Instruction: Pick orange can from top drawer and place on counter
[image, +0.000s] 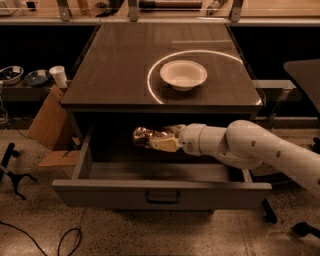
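Observation:
The orange can (143, 137) is held on its side in my gripper (159, 141), lifted above the floor of the open top drawer (160, 194), just under the front edge of the counter (115, 70). The gripper's fingers are shut around the can's right end. My white arm (250, 147) reaches in from the right over the drawer's right side. The drawer is pulled out, its dark bar handle (162, 198) facing me.
A white bowl (183, 74) sits on the counter inside the ring-shaped light reflection. A white paper cup (58, 76) and dishes stand on a low ledge at left. Cardboard (47, 125) leans against the cabinet's left side. Cables and a stand lie on the floor at left.

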